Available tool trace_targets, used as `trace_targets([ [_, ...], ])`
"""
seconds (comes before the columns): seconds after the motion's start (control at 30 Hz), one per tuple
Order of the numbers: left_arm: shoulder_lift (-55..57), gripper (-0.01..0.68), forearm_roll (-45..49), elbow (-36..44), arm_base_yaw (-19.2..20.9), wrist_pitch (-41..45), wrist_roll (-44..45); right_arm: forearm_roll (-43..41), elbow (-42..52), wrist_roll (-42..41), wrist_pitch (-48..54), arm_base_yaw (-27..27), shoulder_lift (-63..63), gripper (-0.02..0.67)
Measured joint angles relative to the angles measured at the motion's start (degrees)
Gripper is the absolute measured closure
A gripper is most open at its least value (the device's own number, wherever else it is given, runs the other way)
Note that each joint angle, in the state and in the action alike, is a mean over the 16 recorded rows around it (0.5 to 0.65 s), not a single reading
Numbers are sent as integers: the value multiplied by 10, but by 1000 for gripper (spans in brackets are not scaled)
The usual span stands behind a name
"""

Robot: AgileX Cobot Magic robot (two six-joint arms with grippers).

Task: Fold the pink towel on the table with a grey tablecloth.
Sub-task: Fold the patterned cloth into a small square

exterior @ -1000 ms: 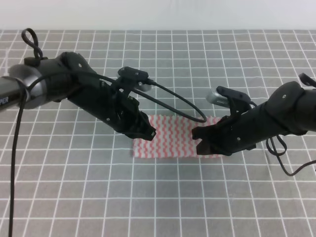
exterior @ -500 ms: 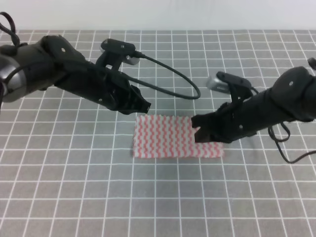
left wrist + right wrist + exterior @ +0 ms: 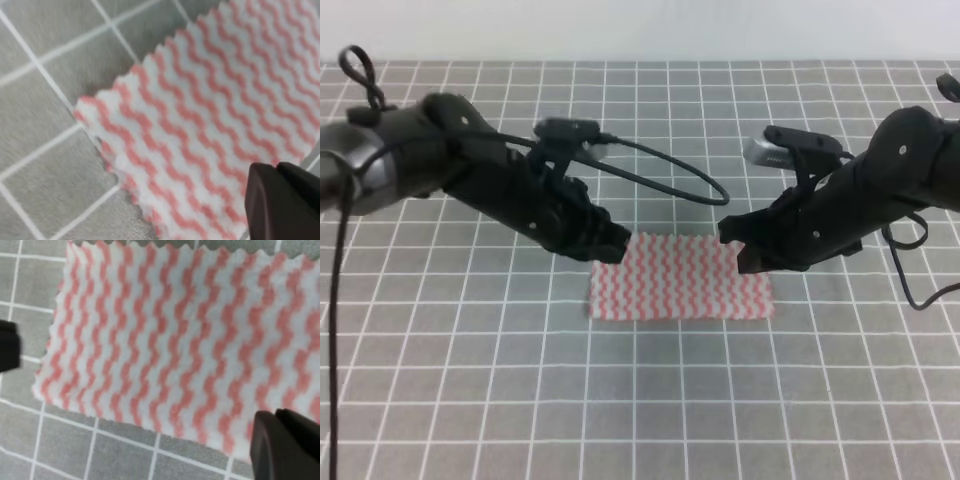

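Pink towel (image 3: pixel 678 278) lying flat on the grey gridded table (image 3: pixel 650 400), left gripper (image 3: pixel 612 244) and right gripper (image 3: pixel 738 250) hovering at its far corners, jaw states unclear, no legible writing showing

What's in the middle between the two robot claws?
In the exterior high view, the pink towel lies flat on the grey tablecloth between the left end effector and the right end effector.

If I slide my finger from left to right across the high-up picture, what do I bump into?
Black left gripper → pink-and-white zigzag striped towel lying on the grey gridded tablecloth → black right gripper.
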Motion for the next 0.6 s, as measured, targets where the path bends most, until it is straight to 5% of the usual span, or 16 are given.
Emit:
trace_targets([
  [0.6,54,673,-14,0,0,4,-6,4,-2,18,1,-27,30,459],
])
